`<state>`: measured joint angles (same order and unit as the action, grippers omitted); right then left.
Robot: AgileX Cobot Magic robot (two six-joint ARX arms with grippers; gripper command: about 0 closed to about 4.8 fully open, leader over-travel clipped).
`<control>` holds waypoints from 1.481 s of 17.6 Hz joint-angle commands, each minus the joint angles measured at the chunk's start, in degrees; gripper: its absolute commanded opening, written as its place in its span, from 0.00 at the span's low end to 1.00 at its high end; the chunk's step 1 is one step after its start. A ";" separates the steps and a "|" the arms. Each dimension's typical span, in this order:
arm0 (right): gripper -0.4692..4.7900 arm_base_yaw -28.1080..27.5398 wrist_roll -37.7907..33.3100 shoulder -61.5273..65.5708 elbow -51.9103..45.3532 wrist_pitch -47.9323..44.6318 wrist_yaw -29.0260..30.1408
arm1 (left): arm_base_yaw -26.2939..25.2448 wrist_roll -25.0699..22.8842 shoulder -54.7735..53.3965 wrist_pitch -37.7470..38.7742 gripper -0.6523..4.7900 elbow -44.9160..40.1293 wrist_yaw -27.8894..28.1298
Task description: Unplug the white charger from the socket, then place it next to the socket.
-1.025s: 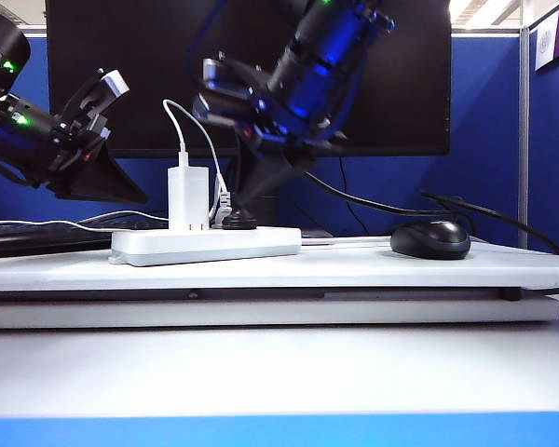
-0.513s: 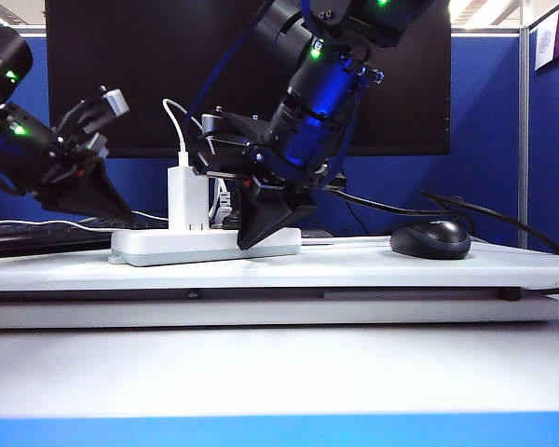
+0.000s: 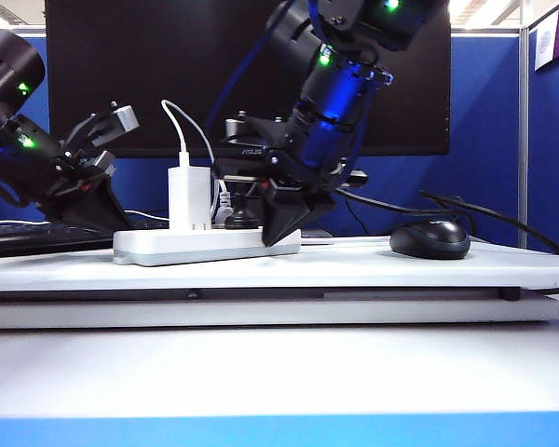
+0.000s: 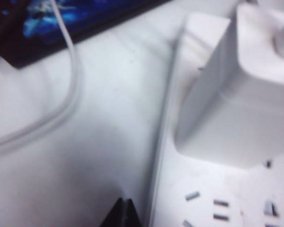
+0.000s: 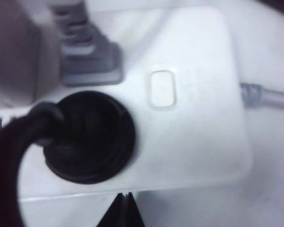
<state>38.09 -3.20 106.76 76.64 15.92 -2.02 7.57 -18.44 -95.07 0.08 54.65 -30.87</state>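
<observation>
The white charger stands upright, plugged into the socket, its thin white cable rising from its top. In the left wrist view the charger fills one side, seated on the socket. My left gripper is shut with nothing in it, its tip low beside the socket's left end; its joined tips show next to the strip's edge. My right gripper is shut and empty, its tip pressing at the socket's right end, by the strip's edge.
A black round plug and a small grey plug sit in the socket near its switch button. A black mouse lies at the right of the white board. A dark monitor stands behind.
The right gripper came down from above the black plug to the socket's right end. The left gripper moved lower, beside the socket's left end.
</observation>
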 commanded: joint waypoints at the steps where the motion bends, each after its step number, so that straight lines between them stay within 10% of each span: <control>1: 0.09 -0.90 -0.28 -0.31 0.20 -5.49 -0.35 | 1.55 -0.26 -0.15 -0.09 0.11 0.17 -2.78; 11: 0.09 -2.16 4.50 -6.67 0.26 -2.51 3.50 | 3.30 3.96 2.10 -0.48 0.11 1.36 -4.24; 15: 0.73 -3.08 13.44 -9.44 0.26 -6.93 14.38 | 3.41 7.10 6.19 -0.15 0.11 3.17 -4.68; 26: 0.62 -3.34 13.70 -2.54 0.26 -18.08 25.35 | 3.39 4.92 7.63 5.51 0.11 4.87 -6.08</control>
<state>34.59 10.52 104.05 76.75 -0.60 22.76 11.00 -12.75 -87.68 5.06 59.42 -36.01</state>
